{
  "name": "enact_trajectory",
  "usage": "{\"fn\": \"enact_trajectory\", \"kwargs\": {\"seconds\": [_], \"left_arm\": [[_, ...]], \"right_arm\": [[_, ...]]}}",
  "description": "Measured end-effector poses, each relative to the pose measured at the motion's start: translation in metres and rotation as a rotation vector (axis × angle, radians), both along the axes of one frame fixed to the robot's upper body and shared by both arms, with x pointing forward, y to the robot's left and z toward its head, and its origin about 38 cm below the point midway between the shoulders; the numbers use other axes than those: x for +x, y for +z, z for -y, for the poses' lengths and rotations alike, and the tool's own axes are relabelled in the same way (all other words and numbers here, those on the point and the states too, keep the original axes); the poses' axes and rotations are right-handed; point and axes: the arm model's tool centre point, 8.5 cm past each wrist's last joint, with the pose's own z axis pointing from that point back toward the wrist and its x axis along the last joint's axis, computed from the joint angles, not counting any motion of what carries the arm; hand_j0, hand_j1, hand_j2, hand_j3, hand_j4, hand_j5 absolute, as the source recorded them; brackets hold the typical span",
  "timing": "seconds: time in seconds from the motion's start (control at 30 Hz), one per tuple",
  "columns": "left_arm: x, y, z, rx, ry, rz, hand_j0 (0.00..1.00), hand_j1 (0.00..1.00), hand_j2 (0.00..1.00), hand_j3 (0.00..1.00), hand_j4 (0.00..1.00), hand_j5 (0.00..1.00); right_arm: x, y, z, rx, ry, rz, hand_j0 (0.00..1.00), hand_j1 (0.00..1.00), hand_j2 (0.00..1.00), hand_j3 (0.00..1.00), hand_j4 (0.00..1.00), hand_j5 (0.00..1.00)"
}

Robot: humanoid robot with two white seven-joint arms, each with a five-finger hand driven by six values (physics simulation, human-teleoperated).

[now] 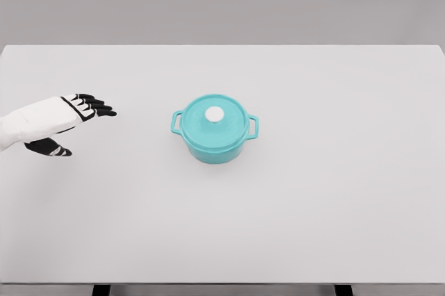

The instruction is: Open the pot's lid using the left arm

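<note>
A teal pot (214, 140) with two side handles stands near the middle of the white table (334, 192). Its teal lid (224, 121) sits closed on top, with a round white knob (214, 114) at its centre. My left hand (83, 119) hovers over the table's left part, well to the left of the pot. Its black fingers (97, 106) are stretched out toward the pot, the thumb (52, 148) hangs below, and it holds nothing. The right arm does not show.
</note>
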Motion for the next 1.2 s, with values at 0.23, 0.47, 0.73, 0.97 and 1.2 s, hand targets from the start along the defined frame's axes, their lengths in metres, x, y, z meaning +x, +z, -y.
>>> {"fn": "enact_trajectory", "kwargs": {"seconds": [0.23, 0.47, 0.73, 0.97, 1.2], "left_arm": [[0.007, -0.003, -0.016, 0.021, 0.049, -0.01, 1.0, 1.0, 1.0, 1.0, 1.0, 1.0], [0.052, 0.087, 0.008, 0.117, -0.027, 0.153, 1.0, 1.0, 1.0, 1.0, 1.0, 1.0], [0.085, 0.07, 0.132, 0.193, -0.317, 0.092, 1.0, 1.0, 1.0, 1.0, 1.0, 1.0], [0.082, 0.074, 0.19, 0.16, -0.441, 0.117, 1.0, 1.0, 1.0, 1.0, 1.0, 1.0], [0.081, 0.049, 0.225, 0.154, -0.5, 0.062, 1.0, 1.0, 1.0, 1.0, 1.0, 1.0]], "right_arm": [[-0.004, 0.0, -0.001, 0.001, -0.002, -0.004, 1.0, 1.0, 1.0, 1.0, 1.0, 1.0], [-0.004, 0.0, -0.001, 0.001, -0.003, -0.004, 1.0, 1.0, 1.0, 1.0, 1.0, 1.0], [-0.004, 0.0, -0.001, 0.001, -0.003, -0.004, 1.0, 1.0, 1.0, 1.0, 1.0, 1.0], [-0.004, 0.0, -0.001, 0.001, -0.003, -0.004, 1.0, 1.0, 1.0, 1.0, 1.0, 1.0], [-0.004, 0.0, -0.001, 0.001, -0.003, -0.004, 1.0, 1.0, 1.0, 1.0, 1.0, 1.0]]}}
